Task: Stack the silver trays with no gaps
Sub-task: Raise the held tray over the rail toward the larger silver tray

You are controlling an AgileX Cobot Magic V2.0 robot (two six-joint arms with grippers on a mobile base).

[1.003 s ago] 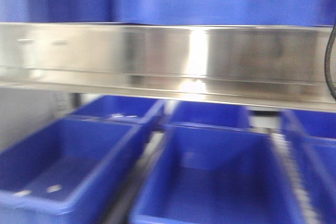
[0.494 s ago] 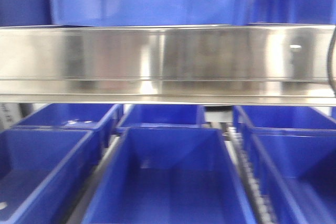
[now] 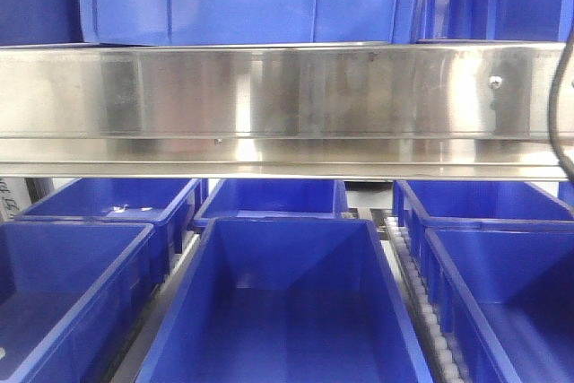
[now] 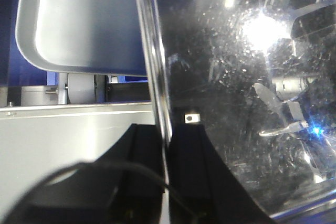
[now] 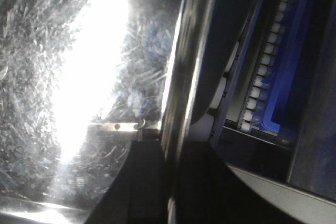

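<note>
left pincer point(image 4: 164, 145) and right pincer point(image 5: 170, 156) each clamped on rim of scratched silver tray point(image 4: 236, 77), second tray point(image 4: 79, 19) beyond, blue bins point(image 3: 287, 257) under steel shelf rail point(image 3: 287, 96)

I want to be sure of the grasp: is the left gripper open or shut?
Shut: the left gripper has its black fingers tight on the silver tray rim, one each side.

You are getting only part of the silver tray point(image 4: 241, 77): the left wrist view's top and right edges are cutting it off, and in the right wrist view glare is washing out its surface. The bottom edges are cropping the left hand point(image 4: 164, 135) and right hand point(image 5: 169, 148), both showing as dark blurs. The shelf rail point(image 3: 287, 105) is hiding the bases of the blue bins point(image 3: 242, 6) behind it.
</note>
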